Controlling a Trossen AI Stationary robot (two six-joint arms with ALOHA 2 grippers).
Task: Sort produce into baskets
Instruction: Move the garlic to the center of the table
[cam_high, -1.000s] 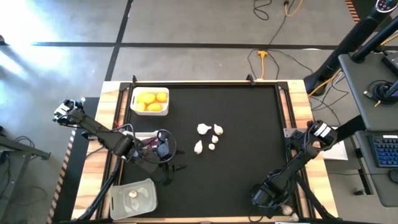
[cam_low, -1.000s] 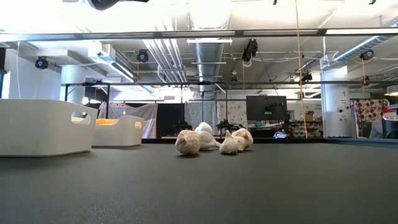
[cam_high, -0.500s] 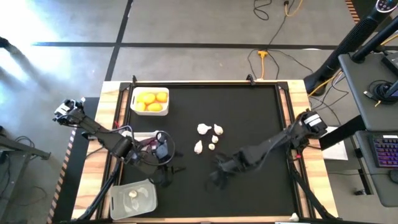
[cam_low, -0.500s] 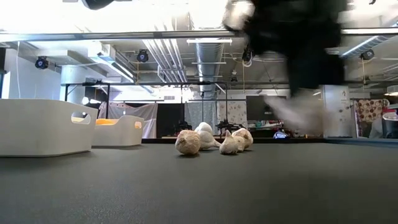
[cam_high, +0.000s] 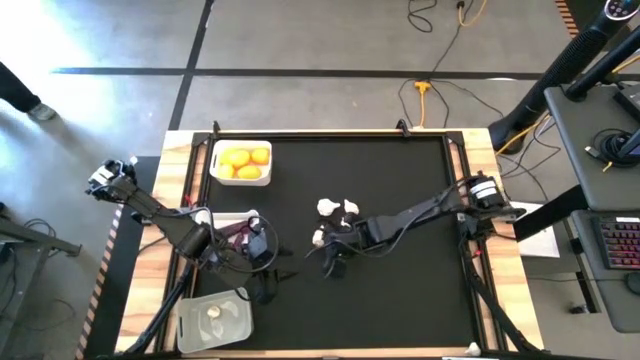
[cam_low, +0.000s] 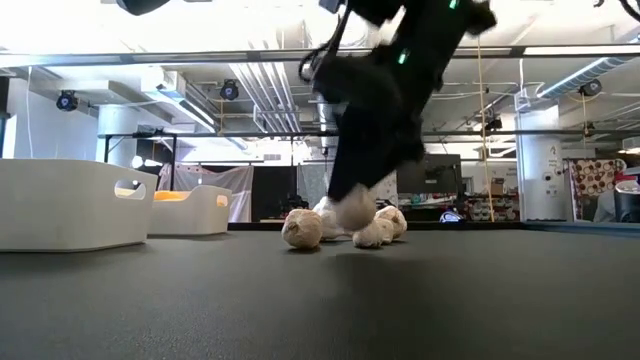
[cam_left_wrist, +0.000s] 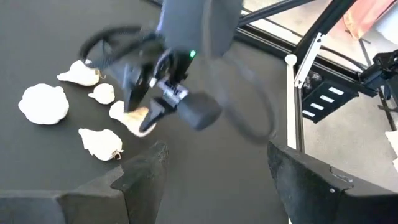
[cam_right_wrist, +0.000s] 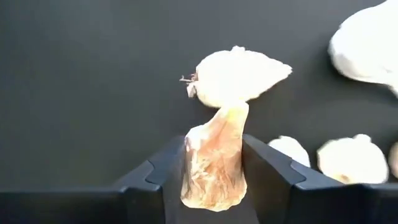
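The right hand (cam_high: 335, 252), at the centre of the high view, pinches a garlic bulb (cam_right_wrist: 214, 165) beside the loose cluster on the tabletop (cam_high: 400, 190), apparently to set it down there.
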